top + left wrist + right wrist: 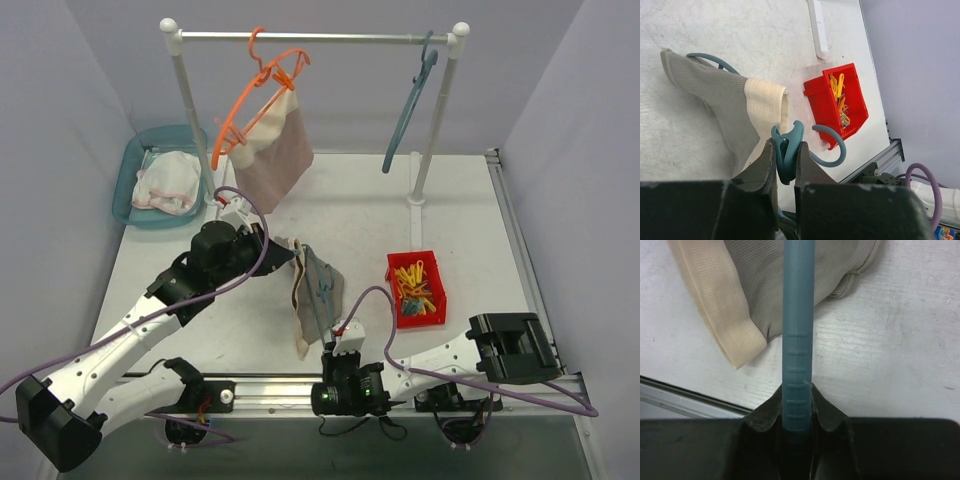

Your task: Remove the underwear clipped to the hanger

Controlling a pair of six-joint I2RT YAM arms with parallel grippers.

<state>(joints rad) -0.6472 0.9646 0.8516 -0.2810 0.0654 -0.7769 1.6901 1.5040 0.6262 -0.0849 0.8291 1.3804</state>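
Left jaws pinched shut on teal clip (789, 150); right jaws clamped on teal hanger (798, 340); briefs (715, 95) hanging from hanger.

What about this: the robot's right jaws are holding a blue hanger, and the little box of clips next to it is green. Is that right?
Not quite. The box of clips is red, not green, as the top external view shows. The rest is right: the right jaws are shut on the blue hanger, and the box sits on the table beside that arm.
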